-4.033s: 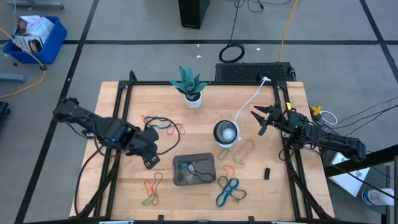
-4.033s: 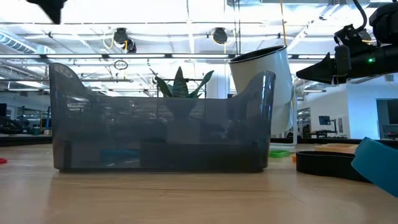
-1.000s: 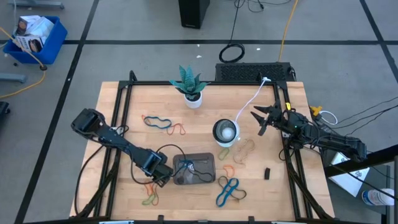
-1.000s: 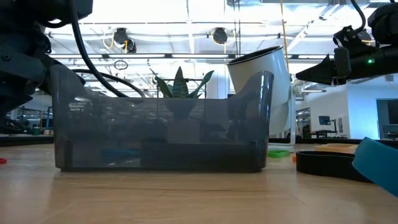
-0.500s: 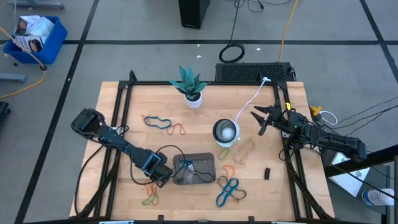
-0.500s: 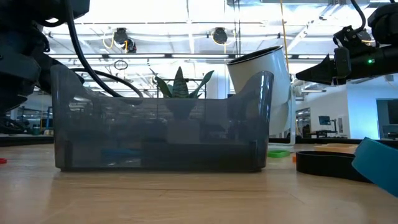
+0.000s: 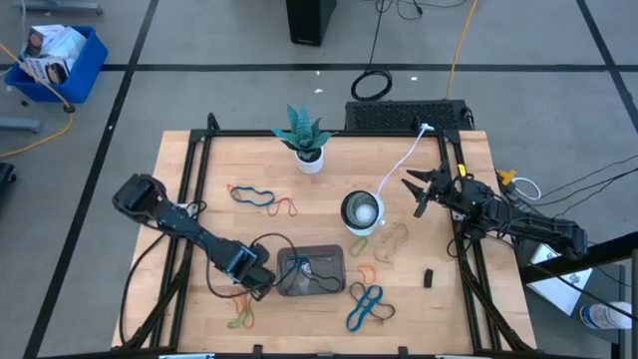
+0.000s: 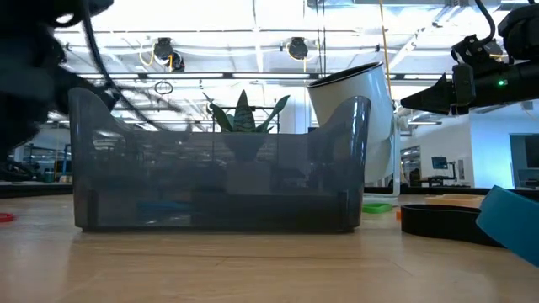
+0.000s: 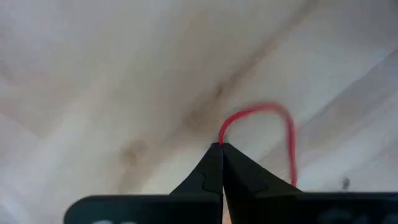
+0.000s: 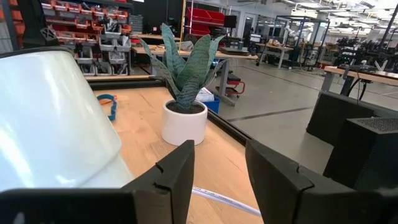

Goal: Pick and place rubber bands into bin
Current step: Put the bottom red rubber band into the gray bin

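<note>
The left arm reaches from the worktop's left edge diagonally toward the front middle, its left claw down low just beside the left wall of the bin. In the left wrist view the two dark fingers are pressed together, pinching a red-orange rubber band whose loop arcs out past the tips over the bare wood. The right arm waits at the right edge of the worktop, its right claw raised and pointing toward the round white bowl, its fingers spread apart with nothing between them. The bin is one, dark grey, standing at the front middle of the worktop, with a few bands inside it, at least one blue; their number cannot be told. Loose rubber bands lie in several spots: a blue band and a red-orange band behind the bin to the left, two tan bands just right of the bowl, one orange band right of the bin, a blue band at the front right tangled with a black one, and a yellow-green band at the front left. One potted plant stands at the back, and one white cable runs from the back right toward the bowl.
</note>
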You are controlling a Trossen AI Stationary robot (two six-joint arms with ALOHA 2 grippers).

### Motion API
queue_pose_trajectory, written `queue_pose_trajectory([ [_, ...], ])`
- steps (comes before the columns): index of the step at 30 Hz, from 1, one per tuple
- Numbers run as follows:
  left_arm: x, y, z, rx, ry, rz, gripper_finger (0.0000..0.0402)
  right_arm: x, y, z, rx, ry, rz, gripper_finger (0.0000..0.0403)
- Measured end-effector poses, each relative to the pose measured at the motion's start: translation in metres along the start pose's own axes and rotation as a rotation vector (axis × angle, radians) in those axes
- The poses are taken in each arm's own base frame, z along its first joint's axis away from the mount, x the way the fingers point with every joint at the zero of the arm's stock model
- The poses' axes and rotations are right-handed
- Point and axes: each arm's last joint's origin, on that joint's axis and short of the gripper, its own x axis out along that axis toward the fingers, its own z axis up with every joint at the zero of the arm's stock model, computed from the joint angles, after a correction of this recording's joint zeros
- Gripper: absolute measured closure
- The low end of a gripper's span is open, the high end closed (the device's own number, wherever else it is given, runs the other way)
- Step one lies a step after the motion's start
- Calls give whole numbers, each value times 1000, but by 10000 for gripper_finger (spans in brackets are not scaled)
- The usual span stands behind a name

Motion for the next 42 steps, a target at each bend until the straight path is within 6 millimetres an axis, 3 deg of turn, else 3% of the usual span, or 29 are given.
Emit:
queue_pose_trajectory([
  [5, -40, 3, -3, -3, -147, -136, 400, 0, 0, 0, -9, 1, 0, 261],
  [12, -98, 25, -11, 59, -396, -306, 400, 0, 0, 0, -22, 1, 0, 261],
  [18, -145, 40, -10, 140, -704, -485, 401, 0, 0, 0, -22, 1, 1, 261],
  [28, -231, 50, -4, 333, -1314, -829, 401, 0, 0, 0, -22, 1, 0, 261],
  [33, -229, 39, 7, 466, -1339, -864, 401, 0, 0, 0, -22, 1, 0, 261],
  [42, -182, 6, 37, 565, -1070, -824, 401, 0, 0, 0, -22, 1, 1, 261],
])
